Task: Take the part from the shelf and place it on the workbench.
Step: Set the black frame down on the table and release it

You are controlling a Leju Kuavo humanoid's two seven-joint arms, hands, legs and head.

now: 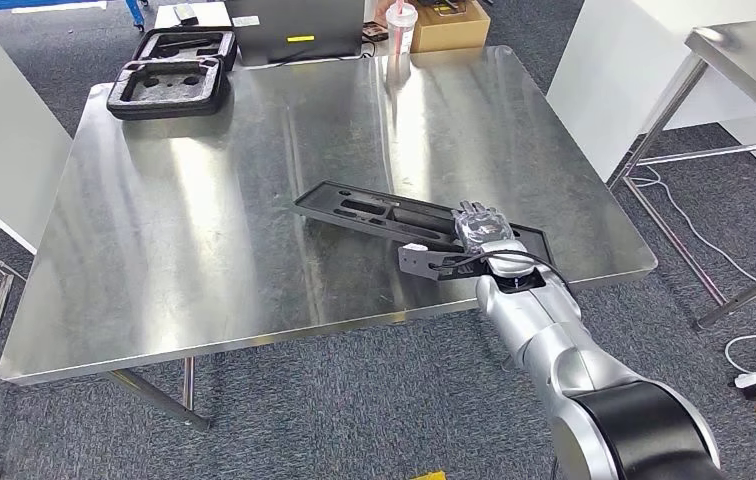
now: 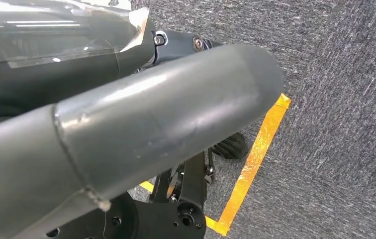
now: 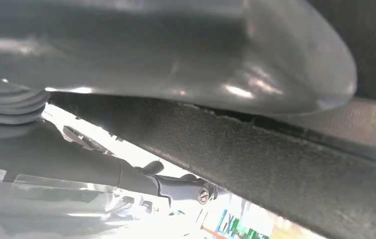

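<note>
The part, a long flat black moulded tray with recessed cut-outs, lies on the brushed steel workbench, slanting from mid-table toward the near right edge, with its near end reaching close to that edge. The robot's right hand sits on top of that near end, silver forearm coming up from below. In the right wrist view the thick grey thumb lies along the upper face of the black textured edge, touching it, and darker fingers show on the far side of that edge, so the hand is still around the tray's edge; how tightly, if at all, it grips, I cannot tell.

The left hand hangs low over grey carpet and a strip of yellow floor tape. Its thumb fills the view and nothing shows in its grasp, but whether its fingers are spread or curled I cannot tell.

Farther off on the bench sit two black foam-lined cases, stacked at the far left corner, and a clear plastic cup with a straw near the back edge.

To my eye this is the placing step, nearly finished. What the next move calls for is a lift straight up and clear, without dragging the tray, since its near end lies so close to the table's edge.
</note>
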